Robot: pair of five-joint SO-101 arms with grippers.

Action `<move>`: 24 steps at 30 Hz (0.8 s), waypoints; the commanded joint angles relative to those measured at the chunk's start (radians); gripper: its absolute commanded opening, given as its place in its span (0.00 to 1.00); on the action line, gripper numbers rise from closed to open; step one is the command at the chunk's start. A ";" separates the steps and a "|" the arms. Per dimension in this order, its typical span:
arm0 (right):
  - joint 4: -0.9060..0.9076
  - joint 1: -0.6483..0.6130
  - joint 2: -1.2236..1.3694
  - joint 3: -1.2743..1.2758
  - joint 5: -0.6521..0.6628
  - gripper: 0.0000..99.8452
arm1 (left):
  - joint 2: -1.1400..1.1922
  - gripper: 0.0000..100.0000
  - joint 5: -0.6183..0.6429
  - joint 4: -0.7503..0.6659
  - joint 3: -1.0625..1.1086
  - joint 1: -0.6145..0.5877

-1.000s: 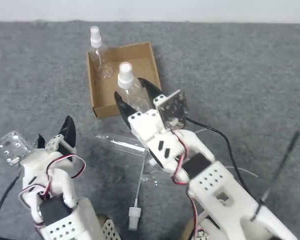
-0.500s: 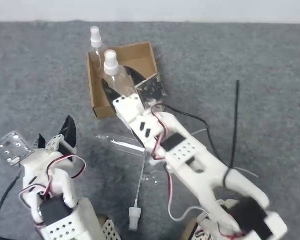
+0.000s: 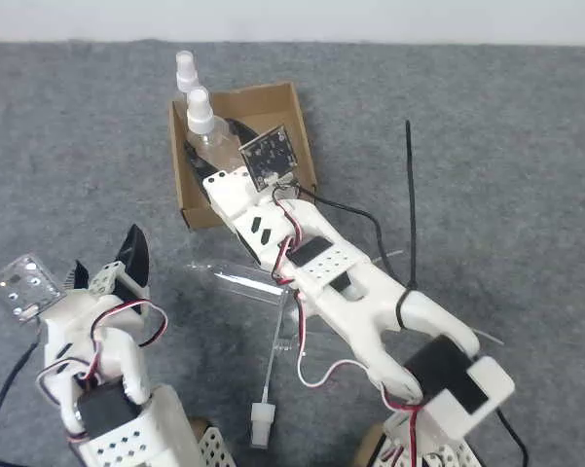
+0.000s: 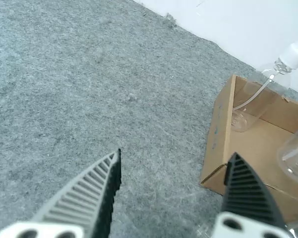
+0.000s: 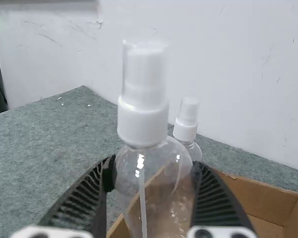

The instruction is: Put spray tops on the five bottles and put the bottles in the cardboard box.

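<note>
Trouble loomed upper left: right gripper (image 3: 214, 154) pinched a capped bottle (image 3: 201, 109) over the cardboard box (image 3: 273, 105), near enough to topple the standing bottle (image 3: 186, 70). Left gripper (image 4: 176, 163) had fingers spread.

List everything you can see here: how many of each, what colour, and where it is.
cardboard box: one, brown, open, far side of the carpet.
standing bottle: one, clear with a white spray top, in a far corner of the box.
held bottle: one, clear with a white spray top, upright over the box.
topless bottles: at least two, clear, lying on the carpet between the arms; exact count unclear.
loose spray tops: more than one, white with a thin tube, on the carpet; one near the arm bases, others mostly hidden by the right arm.
carpet: one, grey, covering the table.
left gripper: one, black fingers, open above bare carpet.
right gripper: one, black fingers, shut on the held bottle.
</note>
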 commanded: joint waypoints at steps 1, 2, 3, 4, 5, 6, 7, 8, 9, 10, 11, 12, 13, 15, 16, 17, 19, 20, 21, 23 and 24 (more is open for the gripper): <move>-0.027 -0.005 0.005 -0.098 -0.011 0.08 | -0.014 0.31 0.015 -0.029 -0.008 -0.002; -0.027 -0.005 0.019 -0.110 -0.011 0.08 | -0.014 0.31 0.015 -0.029 -0.008 -0.002; -0.027 -0.005 0.035 -0.126 -0.012 0.08 | -0.014 0.31 0.015 -0.029 -0.008 -0.002; -0.027 -0.005 0.051 -0.144 -0.012 0.08 | -0.014 0.31 0.015 -0.029 -0.008 -0.003; -0.027 -0.005 0.070 -0.161 -0.012 0.08 | -0.014 0.31 0.015 -0.029 -0.008 -0.003; -0.027 -0.005 0.090 -0.181 -0.012 0.08 | -0.014 0.31 0.015 -0.029 -0.008 -0.003; -0.027 -0.005 0.110 -0.199 -0.012 0.08 | -0.014 0.31 0.015 -0.029 -0.008 -0.003; -0.027 -0.005 0.130 -0.218 -0.012 0.08 | -0.014 0.31 0.015 -0.029 -0.008 -0.003; -0.027 -0.005 0.150 -0.236 -0.012 0.08 | -0.014 0.31 0.015 -0.029 -0.008 -0.003; -0.027 -0.005 0.168 -0.253 -0.012 0.08 | -0.014 0.31 0.015 -0.029 -0.008 -0.003; -0.027 -0.005 0.183 -0.269 -0.012 0.08 | -0.014 0.31 0.015 -0.029 -0.008 -0.003; -0.027 -0.005 0.200 -0.282 -0.012 0.08 | -0.014 0.31 0.015 -0.029 -0.008 -0.003; -0.027 -0.005 0.214 -0.296 -0.012 0.08 | -0.014 0.31 0.015 -0.029 -0.008 -0.003; -0.027 -0.005 0.242 -0.321 -0.012 0.08 | -0.014 0.31 0.015 -0.029 -0.008 -0.003; -0.027 -0.005 0.255 -0.334 -0.012 0.08 | -0.014 0.31 0.015 -0.029 -0.008 -0.003; -0.027 -0.005 0.268 -0.347 -0.012 0.08 | -0.014 0.31 0.015 -0.029 -0.008 -0.003; -0.027 -0.004 0.297 -0.377 -0.012 0.08 | -0.014 0.31 0.015 -0.029 -0.008 -0.003; -0.027 -0.004 0.312 -0.393 -0.012 0.08 | -0.014 0.31 0.015 -0.029 -0.008 -0.003; -0.027 -0.002 0.326 -0.410 -0.012 0.08 | -0.014 0.31 0.015 -0.029 -0.008 -0.003; -0.027 -0.002 0.354 -0.440 -0.012 0.08 | -0.014 0.31 0.015 -0.029 -0.008 -0.003; -0.027 -0.002 0.367 -0.454 -0.012 0.08 | -0.014 0.31 0.015 -0.029 -0.008 -0.003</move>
